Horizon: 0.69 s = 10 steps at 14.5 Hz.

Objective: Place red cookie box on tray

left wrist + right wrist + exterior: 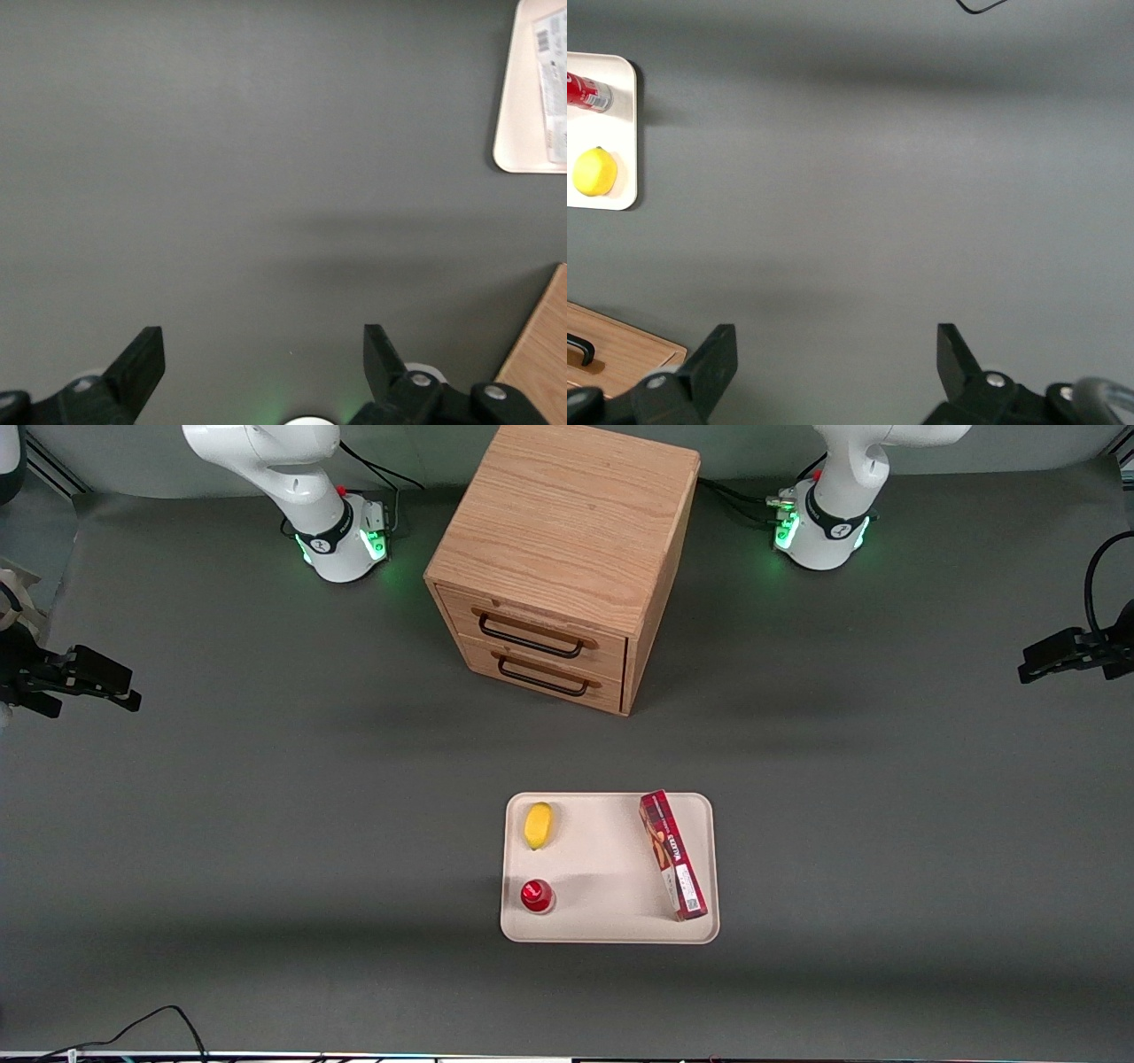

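Observation:
The red cookie box point(673, 855) lies flat on the cream tray point(602, 921), along the tray's edge nearest the working arm, with its white label end toward the front camera. My left gripper point(1035, 666) hangs far off at the working arm's end of the table, well apart from the tray. In the left wrist view the gripper point(263, 341) is open over bare grey table with nothing between its fingers. That view also catches a corner of the tray point(518, 133) and the box's label end point(551, 80).
A yellow lemon point(538, 825) and a small round red item point(537, 895) share the tray. A wooden two-drawer cabinet point(567, 558) stands farther from the front camera than the tray; its corner point(545, 354) shows near the gripper. A black cable point(159, 1023) lies at the table's near edge.

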Each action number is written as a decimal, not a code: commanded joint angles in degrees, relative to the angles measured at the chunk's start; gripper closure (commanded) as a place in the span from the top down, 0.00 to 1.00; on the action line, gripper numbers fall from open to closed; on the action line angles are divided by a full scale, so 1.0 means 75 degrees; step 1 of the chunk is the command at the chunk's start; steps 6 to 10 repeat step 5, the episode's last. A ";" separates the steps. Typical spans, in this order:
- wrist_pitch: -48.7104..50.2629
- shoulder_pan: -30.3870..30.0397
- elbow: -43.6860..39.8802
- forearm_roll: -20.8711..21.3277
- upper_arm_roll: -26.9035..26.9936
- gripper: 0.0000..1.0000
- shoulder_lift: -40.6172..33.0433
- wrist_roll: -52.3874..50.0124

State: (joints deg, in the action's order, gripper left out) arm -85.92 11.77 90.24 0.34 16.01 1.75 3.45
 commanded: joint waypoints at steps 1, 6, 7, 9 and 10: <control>0.0147 -0.0184 0.0027 -0.0244 -0.0199 1.00 -0.0058 0.0008; 0.0218 -0.0573 -0.0114 -0.0198 -0.0846 1.00 -0.0035 -0.0343; 0.0218 -0.0573 -0.0114 -0.0198 -0.0846 1.00 -0.0035 -0.0343; 0.0218 -0.0573 -0.0114 -0.0198 -0.0846 1.00 -0.0035 -0.0343; 0.0218 -0.0573 -0.0114 -0.0198 -0.0846 1.00 -0.0035 -0.0343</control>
